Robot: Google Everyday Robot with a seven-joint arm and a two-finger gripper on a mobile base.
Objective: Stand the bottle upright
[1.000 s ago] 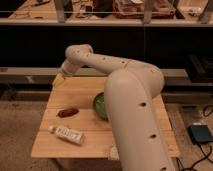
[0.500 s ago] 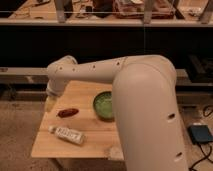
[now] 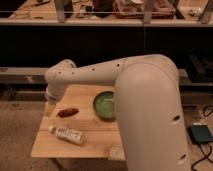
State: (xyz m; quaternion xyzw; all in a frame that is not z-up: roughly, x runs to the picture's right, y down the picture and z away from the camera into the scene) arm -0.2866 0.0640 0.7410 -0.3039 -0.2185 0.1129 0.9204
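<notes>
A: Where's the bottle (image 3: 67, 134)?
B: Lying flat, near-left on the desk (image 3: 95, 146).
A: The tool (image 3: 49, 107)?
B: Released, hanging at the desk's far-left edge. A slanted descent could roll the bottle off.

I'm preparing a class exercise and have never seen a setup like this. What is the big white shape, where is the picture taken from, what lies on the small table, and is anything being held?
The big white shape is a robot arm, seen from close behind and above. It reaches left over a small wooden table. Its gripper hangs at the table's far left edge, open and holding nothing. On the table lie the bottle, on its side near the front with its white cap pointing left, a dark red oblong object behind it, and a green bowl partly hidden by the arm. Dark shelving stands behind. The bottle has not yet been stood upright.
</notes>
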